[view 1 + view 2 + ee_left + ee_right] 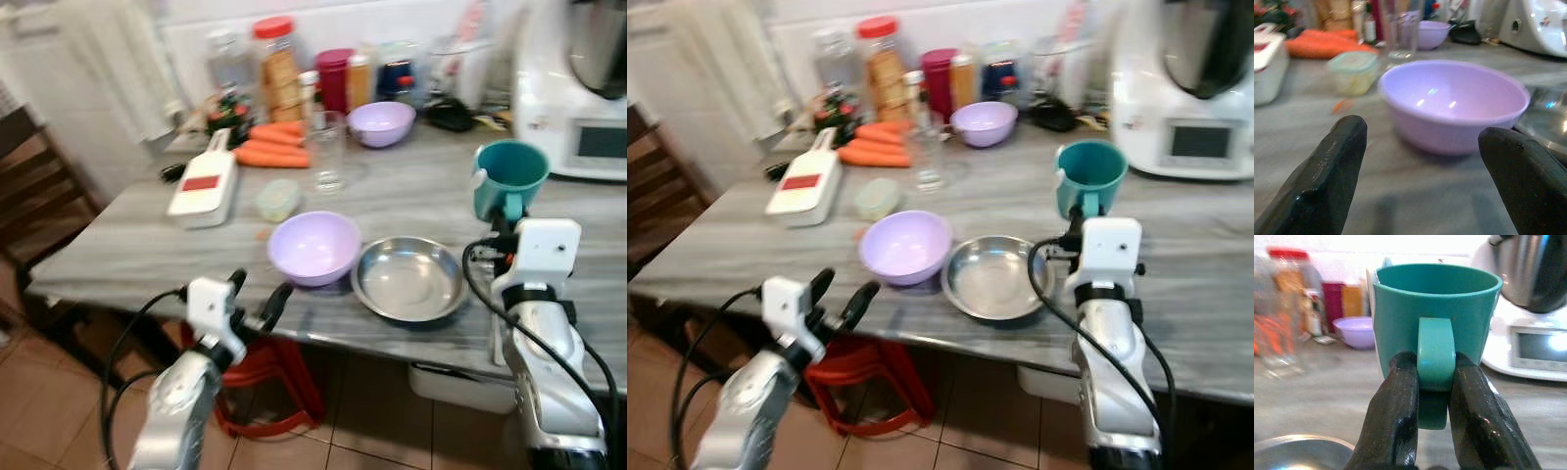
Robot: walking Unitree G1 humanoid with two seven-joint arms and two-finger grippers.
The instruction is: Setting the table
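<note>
Teal mug (1436,328) is pinched by its handle in the right gripper (1435,382), held upright over the counter (147,245) just right of the steel bowl (409,279) w/ the lilac bowl (314,247) beside it. Left gripper (257,299) wide open, empty, at the counter edge. Setting looks early: mug unplaced

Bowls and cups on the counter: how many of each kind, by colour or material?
Lilac bowls: 2, near one, far one
Steel bowl: 1
Teal mug: 1, held by the handle in the right gripper
Clear glass: 1
Total: 5
</note>
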